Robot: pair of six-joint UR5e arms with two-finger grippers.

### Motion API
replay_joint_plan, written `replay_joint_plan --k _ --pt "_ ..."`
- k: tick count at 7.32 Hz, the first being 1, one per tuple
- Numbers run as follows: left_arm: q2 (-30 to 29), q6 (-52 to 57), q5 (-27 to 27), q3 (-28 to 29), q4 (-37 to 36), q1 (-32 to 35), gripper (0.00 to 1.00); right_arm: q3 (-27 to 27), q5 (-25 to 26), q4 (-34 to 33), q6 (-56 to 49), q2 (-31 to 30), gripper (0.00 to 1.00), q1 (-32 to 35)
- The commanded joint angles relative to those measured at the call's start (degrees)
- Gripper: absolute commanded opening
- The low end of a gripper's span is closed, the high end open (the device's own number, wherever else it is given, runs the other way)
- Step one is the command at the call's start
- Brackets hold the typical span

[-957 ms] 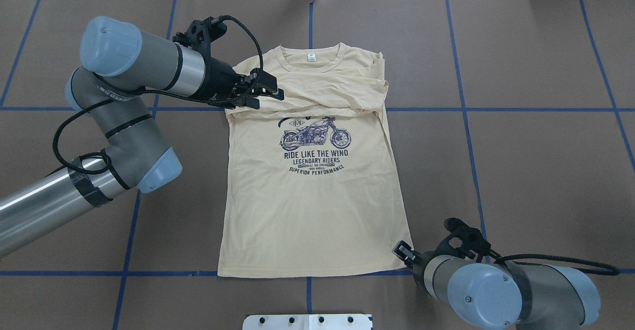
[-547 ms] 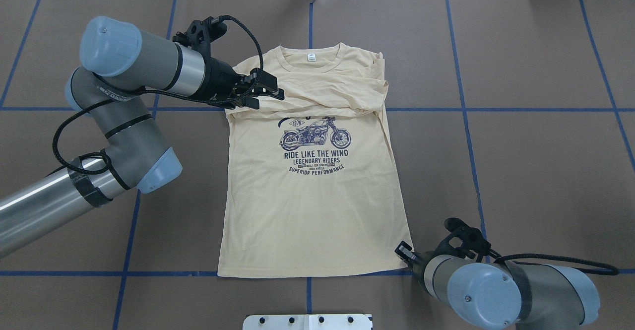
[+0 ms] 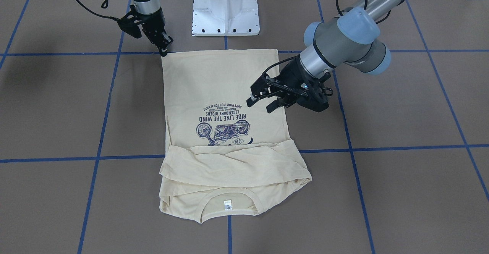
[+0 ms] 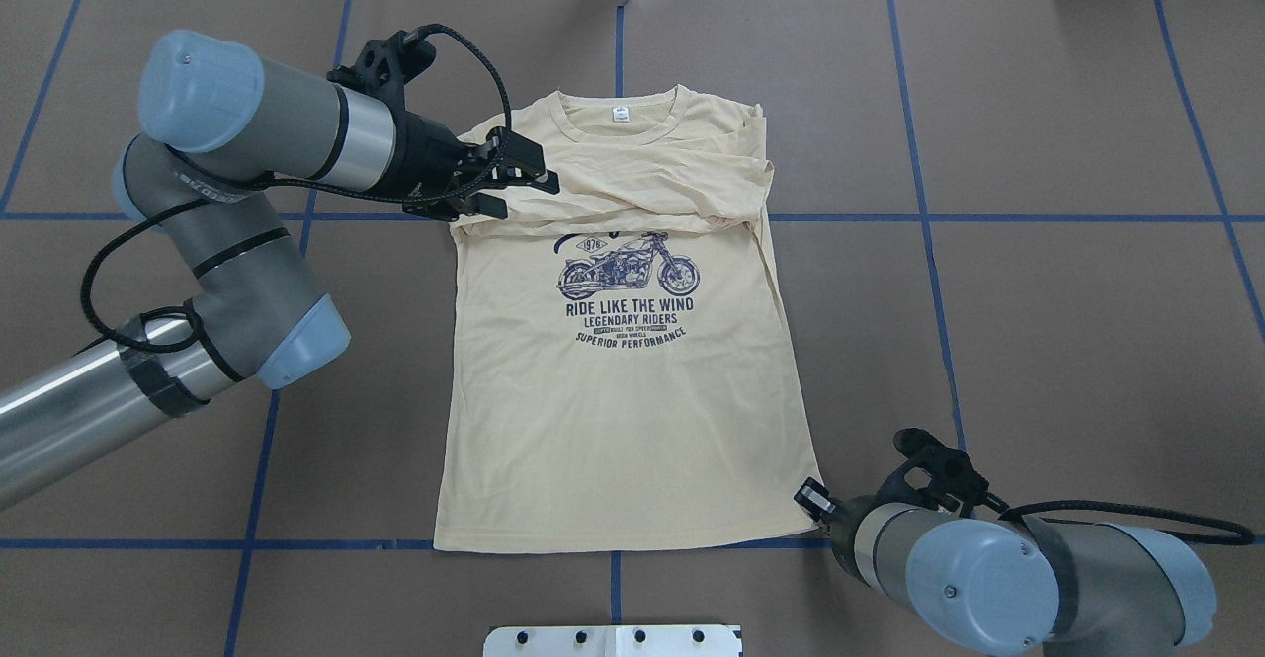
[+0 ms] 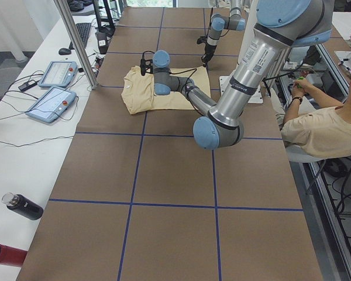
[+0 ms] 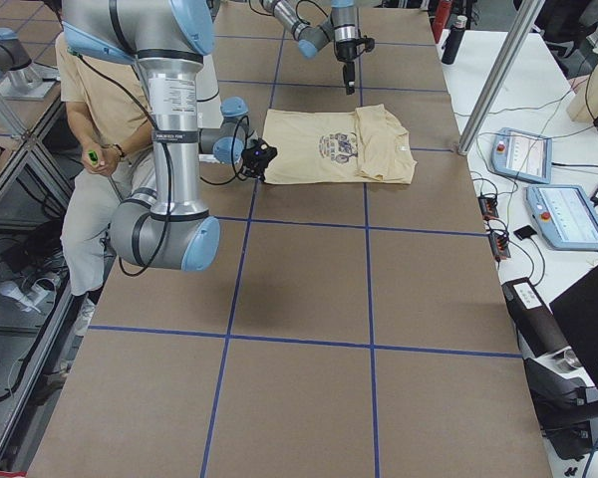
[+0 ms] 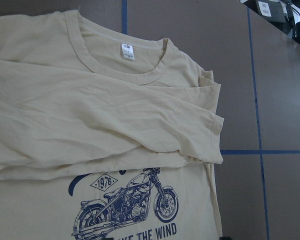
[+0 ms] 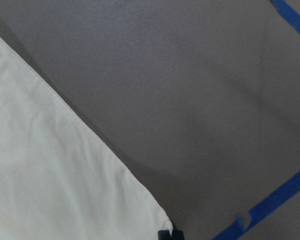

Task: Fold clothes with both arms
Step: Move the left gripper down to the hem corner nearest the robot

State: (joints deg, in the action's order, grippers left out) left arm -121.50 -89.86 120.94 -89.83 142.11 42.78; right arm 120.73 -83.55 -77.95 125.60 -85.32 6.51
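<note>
The shirt [image 4: 613, 420] is pale cream-yellow, with a navy motorcycle print [image 4: 627, 270] and navy letters [image 4: 630, 321]. The table [image 4: 1067, 341] is brown, crossed by blue lines [image 4: 1038, 217] in a grid. My left arm [image 4: 287, 128] and right arm [image 4: 1097, 558] are silver-grey with light blue caps [image 4: 188, 89], and the cables [image 4: 494, 74] are black.

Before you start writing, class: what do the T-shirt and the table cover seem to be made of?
T-shirt: thin matte knit, likely cotton; it creases softly and the neckline is ribbed. Table cover: probably brown paper or card, matte, flat, with blue tape lines.
</note>
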Motion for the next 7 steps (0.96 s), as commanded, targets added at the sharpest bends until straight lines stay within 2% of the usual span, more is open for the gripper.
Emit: replay_joint_plan --k 1,2,3,4,5,7 --pt "9.4 -5.2 -2.7 -11.9 -7.7 -0.5 0.8 3.0 0.0 0.0 0.0 -1.8 0.0 0.1" --pt "12.0 -5.1 -8.3 -16.3 -16.0 -3.7 0.8 3.1 0.0 0.0 0.0 -1.8 0.0 0.0" --pt "14.4 -5.1 -17.5 -19.0 -21.6 -10.6 0.8 3.1 0.0 0.0 0.0 -1.8 0.0 0.0" --pt "15.8 -5.2 -20.3 -19.8 -24.8 -14.0 0.8 3.0 0.0 0.0 0.0 -1.8 0.0 0.0" --pt "15.9 -5.6 -20.8 -20.8 -29.6 -16.9 0.8 2.9 0.0 0.0 0.0 -2.0 0.0 0.0" --pt "18.4 -12.1 -25.1 -21.1 -31.3 -24.1 0.79 2.9 0.0 0.0 0.0 -2.0 0.0 -0.1"
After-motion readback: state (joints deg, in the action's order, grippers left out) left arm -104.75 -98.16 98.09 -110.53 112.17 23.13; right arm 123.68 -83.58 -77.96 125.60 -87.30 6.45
